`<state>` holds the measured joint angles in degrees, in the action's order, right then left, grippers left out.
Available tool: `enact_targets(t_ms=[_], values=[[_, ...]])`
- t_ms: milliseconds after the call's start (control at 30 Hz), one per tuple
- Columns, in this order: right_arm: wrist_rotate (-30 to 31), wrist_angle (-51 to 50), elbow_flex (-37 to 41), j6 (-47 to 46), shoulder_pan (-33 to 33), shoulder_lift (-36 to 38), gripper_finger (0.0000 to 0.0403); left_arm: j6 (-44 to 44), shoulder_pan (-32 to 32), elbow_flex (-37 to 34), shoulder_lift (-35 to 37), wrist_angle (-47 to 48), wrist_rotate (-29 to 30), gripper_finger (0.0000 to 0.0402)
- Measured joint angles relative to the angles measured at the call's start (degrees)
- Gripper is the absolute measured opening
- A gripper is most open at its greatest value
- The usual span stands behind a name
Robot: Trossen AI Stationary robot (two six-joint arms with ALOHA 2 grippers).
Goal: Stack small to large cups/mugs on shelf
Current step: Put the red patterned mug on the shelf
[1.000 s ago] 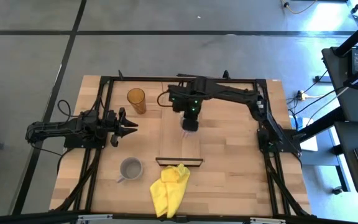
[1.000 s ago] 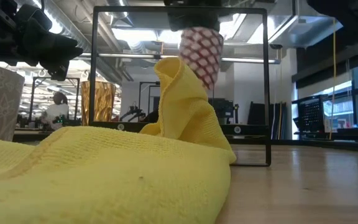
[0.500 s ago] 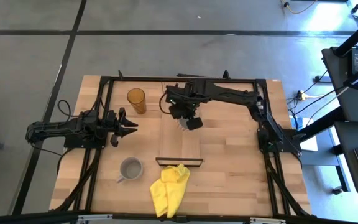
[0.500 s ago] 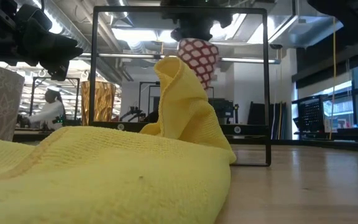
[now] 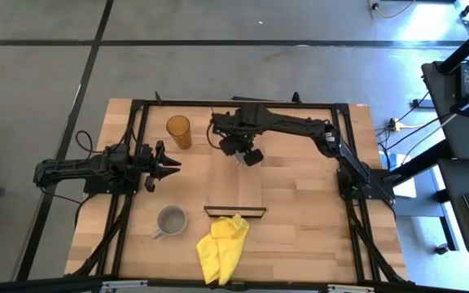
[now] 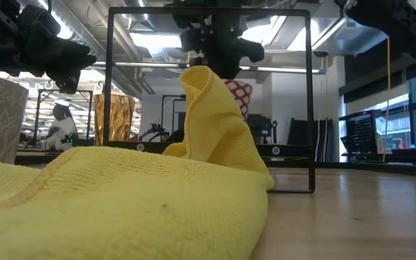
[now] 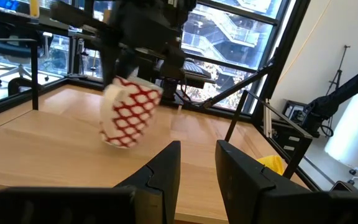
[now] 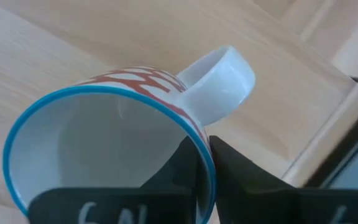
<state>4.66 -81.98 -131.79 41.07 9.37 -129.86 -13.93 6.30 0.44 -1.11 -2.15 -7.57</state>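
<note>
Jaws of the right gripper (image 5: 243,155) clench the tilted white mug's (image 7: 129,112) rim, seemingly above the shelf (image 5: 234,185); left gripper (image 5: 168,165) waits, parted.

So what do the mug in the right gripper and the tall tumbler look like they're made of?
The mug held by the right gripper looks like glazed ceramic: glossy white inside, blue rim, red lattice print. The tumbler looks like translucent amber plastic or glass; which one is unclear from here.

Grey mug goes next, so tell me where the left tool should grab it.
Grip the grey mug by its rim, coming straight down from above. It stands upright, mouth open, with its handle toward the table's near-left corner. The open left tool could pinch the wall opposite the handle.
</note>
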Motion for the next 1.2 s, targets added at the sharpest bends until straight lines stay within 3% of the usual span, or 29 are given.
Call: enact_targets(t_ms=[300, 600, 800, 1200], values=[[-4.43, 0.58, 0.00, -0.20, -0.78, -1.78, 0.0031, 0.00, 0.00, -0.01, -0.01, 0.00, 0.00, 0.0096], [-4.11, 2.12, 0.00, -1.80, -1.43, -1.99, 0.0045, 0.00, -0.01, 0.01, 0.01, 0.00, 0.00, 0.0096], [0.19, 4.38, 0.00, -3.27, -1.43, -2.05, 0.0061, 0.00, 0.00, 0.00, 0.00, 0.00, 0.00, 0.0096], [1.45, 4.88, -0.29, -6.51, -3.42, -1.73, 0.0151, 0.00, -0.02, 0.00, 0.00, 0.00, -0.01, 0.0096]])
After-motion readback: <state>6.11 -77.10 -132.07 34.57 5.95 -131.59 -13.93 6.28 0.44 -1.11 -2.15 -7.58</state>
